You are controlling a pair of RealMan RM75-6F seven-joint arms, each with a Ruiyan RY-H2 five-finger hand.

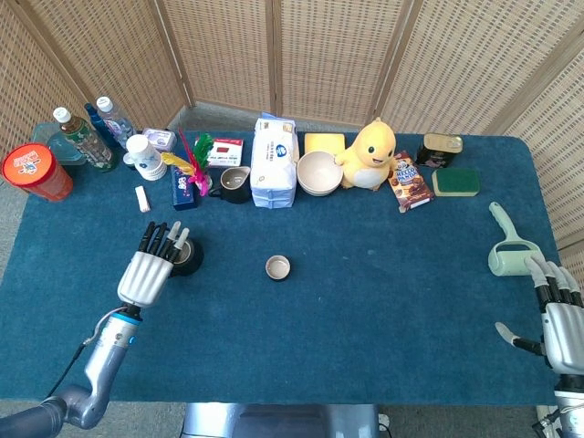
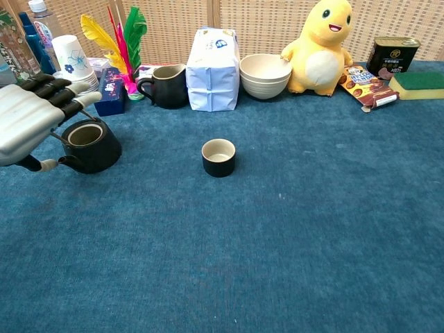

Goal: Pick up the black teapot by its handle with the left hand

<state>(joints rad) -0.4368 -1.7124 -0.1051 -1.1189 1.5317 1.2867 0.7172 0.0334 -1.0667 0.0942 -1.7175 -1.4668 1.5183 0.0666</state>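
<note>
The black teapot (image 2: 91, 146) stands lidless on the blue table at the left; in the head view only its right side (image 1: 190, 258) shows past my hand. My left hand (image 2: 31, 121) hovers at the pot's left side, fingers stretched and apart over the wire handle, hiding most of it. The thumb lies low by the spout. From above, the left hand (image 1: 149, 270) overlaps the pot's left half, and no grip on the handle shows. My right hand (image 1: 558, 315) hovers open at the table's front right corner, far from the pot.
A small dark cup (image 2: 218, 157) sits mid-table, right of the pot. Behind the pot stand a black mug (image 2: 166, 86), feathers (image 2: 125, 38), stacked paper cups (image 2: 71, 62) and a tissue pack (image 2: 213, 69). A lint roller (image 1: 505, 245) lies near my right hand.
</note>
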